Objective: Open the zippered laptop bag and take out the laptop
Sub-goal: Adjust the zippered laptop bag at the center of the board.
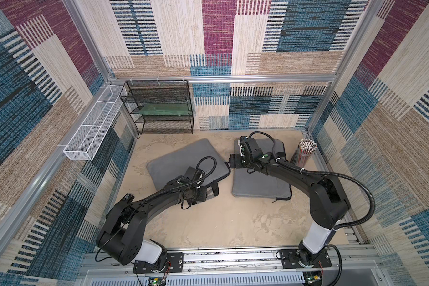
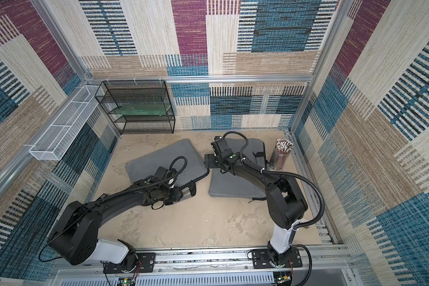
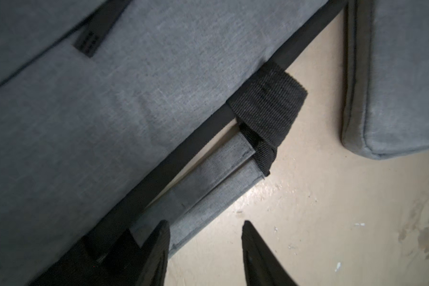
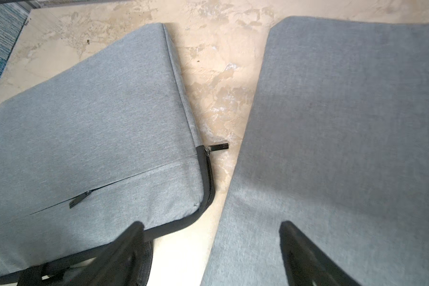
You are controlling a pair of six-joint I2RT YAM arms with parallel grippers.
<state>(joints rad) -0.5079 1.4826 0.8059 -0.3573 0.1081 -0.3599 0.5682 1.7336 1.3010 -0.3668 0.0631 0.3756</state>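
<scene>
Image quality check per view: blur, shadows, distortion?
Left wrist: dim, pocket zipper pull smeared, left gripper out of focus. Right wrist: brighter, main zipper pull crisp, uneven shading across the right bag. Both top views: sharp, wide-angle splays the frame posts.

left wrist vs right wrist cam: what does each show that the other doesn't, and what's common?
Left wrist only: the grey padded handle of the zippered bag, running from its black strap to the open left gripper.
Right wrist only: the main zipper pull at the bag's corner, and the open right gripper.
Both: the zippered bag, its pocket pull, the second grey bag beside it, and the tan table.
</scene>
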